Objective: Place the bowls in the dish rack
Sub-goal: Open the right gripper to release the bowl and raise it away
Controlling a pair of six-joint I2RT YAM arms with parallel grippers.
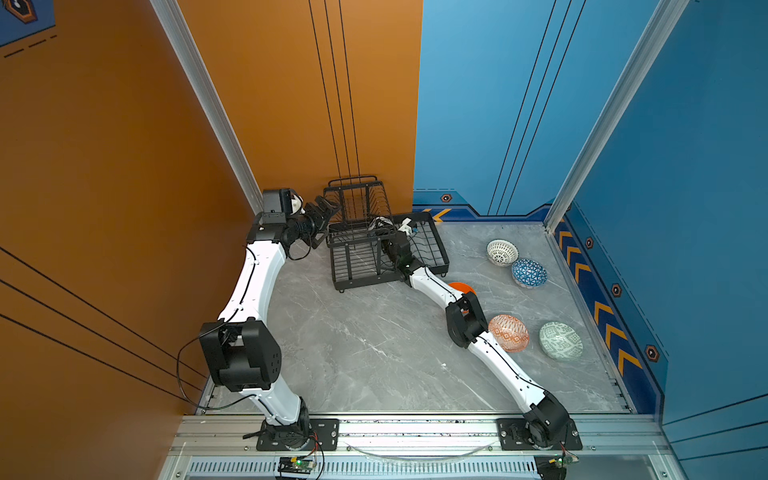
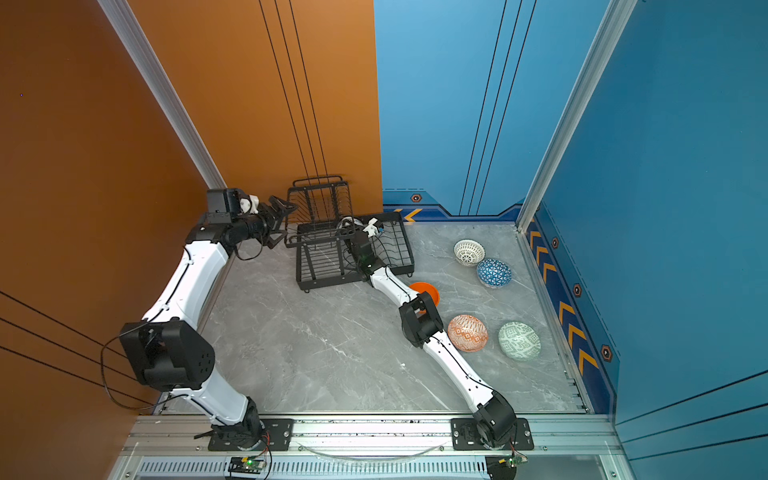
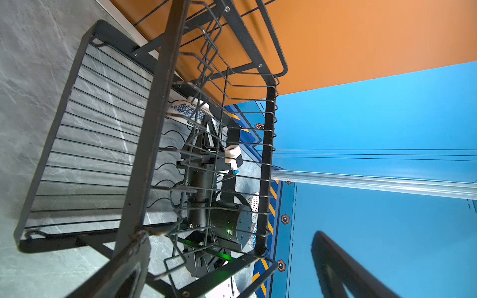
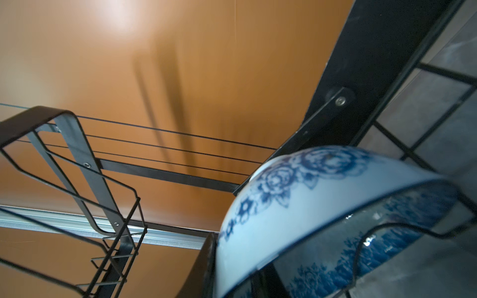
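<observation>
The black wire dish rack [image 1: 365,283] [image 2: 328,284] stands at the back by the orange wall. My right gripper [image 4: 235,273] reaches into its lower tray, with the wall of the blue-white floral bowl [image 4: 296,206] [image 3: 188,111] between its fingers. The bowl is tilted and lies against the rack wires. The outer finger touches it, but the inner one is unclear. My left gripper [image 1: 330,220] [image 3: 228,234] stands wide open at the rack's left end, one finger on either side of the frame. On the table to the right lie the white lattice [image 1: 502,252], blue triangle [image 1: 529,273], orange-white [image 1: 508,333] and pale green [image 1: 560,340] bowls.
The plain orange bowl [image 1: 461,287] [image 2: 426,291] lies half hidden under my right forearm. The orange wall is just behind the rack, and the blue wall with chevron trim [image 1: 602,316] borders the table on the right. Grey marble table [image 1: 353,353] stretches between the two arms.
</observation>
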